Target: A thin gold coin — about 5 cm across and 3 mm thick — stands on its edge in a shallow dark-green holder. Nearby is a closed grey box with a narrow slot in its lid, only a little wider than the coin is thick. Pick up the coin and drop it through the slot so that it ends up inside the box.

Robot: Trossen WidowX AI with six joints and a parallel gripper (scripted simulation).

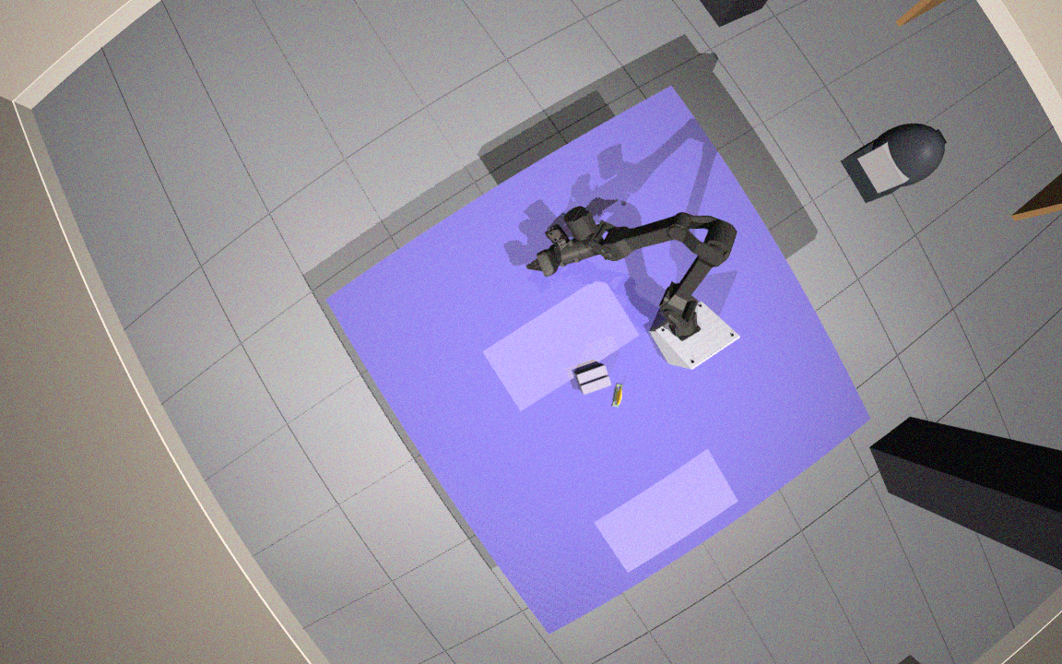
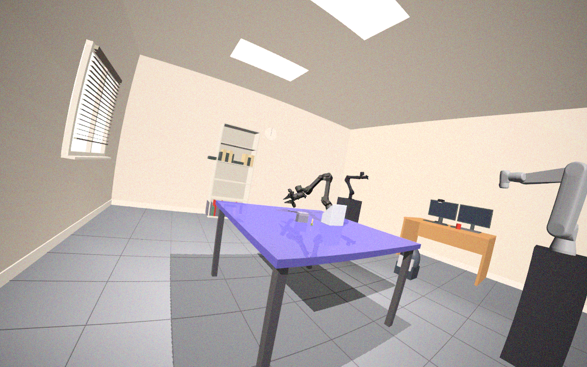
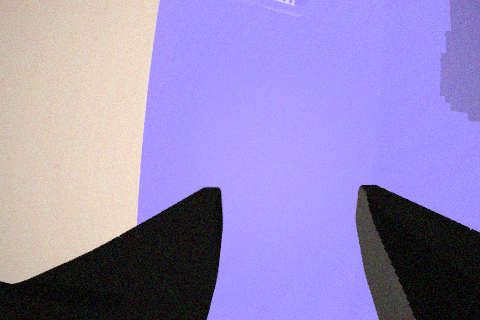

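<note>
The gold coin (image 1: 618,395) (image 2: 312,221) stands on edge in its small holder, which is too small to make out clearly. The grey box (image 1: 595,386) (image 2: 302,218) stands beside it, with a dark slot line across its pale lid in the top view. My gripper (image 1: 531,265) (image 2: 288,201) (image 3: 290,204) is partly open and empty. It hangs high above the table, away from the coin and past the box toward the far side. The wrist view shows only purple table top and wall between and around the fingers, with no coin or box.
The purple table (image 1: 683,404) (image 2: 354,237) (image 3: 285,110) bears the arm's white base block (image 1: 703,338) (image 2: 336,215), close to the coin and box. A black pedestal (image 1: 988,487) (image 2: 546,310) with a grey arm stands off the table.
</note>
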